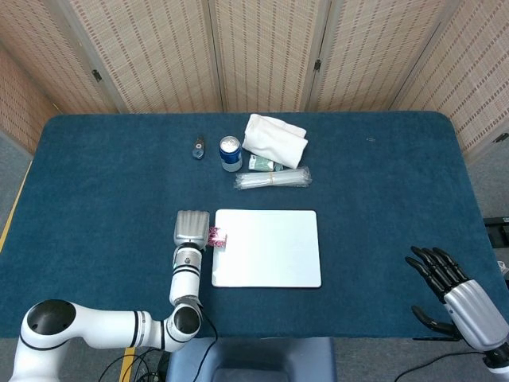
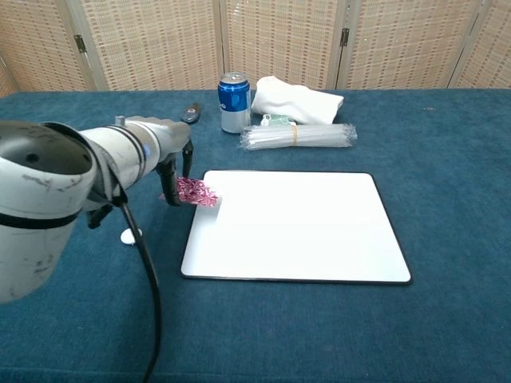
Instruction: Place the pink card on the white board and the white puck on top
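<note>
My left hand [image 1: 192,228] [image 2: 166,158] pinches the pink patterned card [image 1: 216,237] [image 2: 196,192] and holds it tilted, a little above the cloth. The card's right end hangs over the left edge of the white board [image 1: 270,251] [image 2: 303,227], near its far left corner. The small white puck [image 2: 128,236] lies on the blue cloth left of the board, partly behind my left arm; the head view hides it under that arm. My right hand [image 1: 455,290] hovers high over the table's near right corner with fingers spread and nothing in it.
Behind the board lie a bundle of clear sticks [image 1: 273,180] [image 2: 297,136], a blue can [image 1: 230,151] [image 2: 233,102], a folded white cloth [image 1: 274,139] [image 2: 295,100] and a small dark object [image 1: 198,147] [image 2: 191,112]. A folding screen closes off the back.
</note>
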